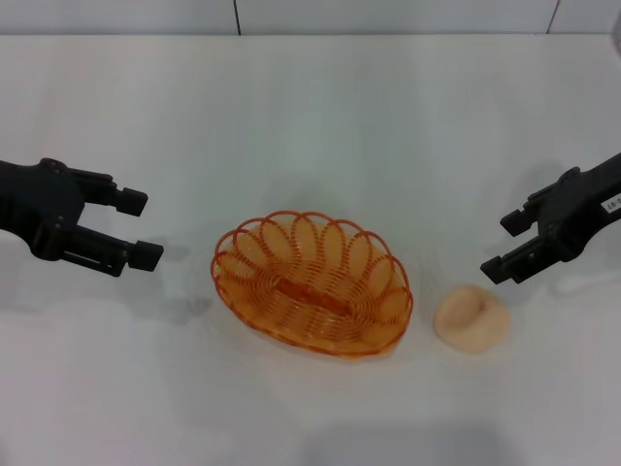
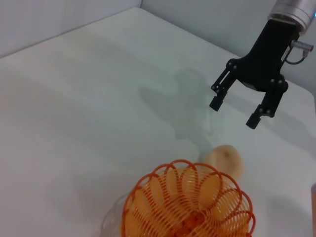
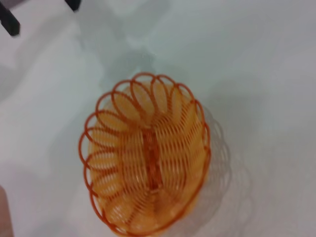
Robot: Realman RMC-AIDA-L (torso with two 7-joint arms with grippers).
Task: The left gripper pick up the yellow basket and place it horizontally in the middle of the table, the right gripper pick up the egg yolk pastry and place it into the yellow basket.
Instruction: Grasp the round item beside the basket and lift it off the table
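Oval orange wire basket (image 1: 312,282) mid-table (image 1: 310,116), round peach pastry (image 1: 472,317) just beside it, outside.
Black right gripper (image 1: 506,246) above pastry, black left gripper (image 1: 138,228) well apart, both wide-jawed, empty; risk: nudging basket, squashing soft pastry.

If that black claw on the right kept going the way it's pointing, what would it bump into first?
Probably the table. The right gripper, open, points down and toward the middle, roughly at the bare gap between the pastry and the basket. Depth is hard to judge, so it might clip the pastry.
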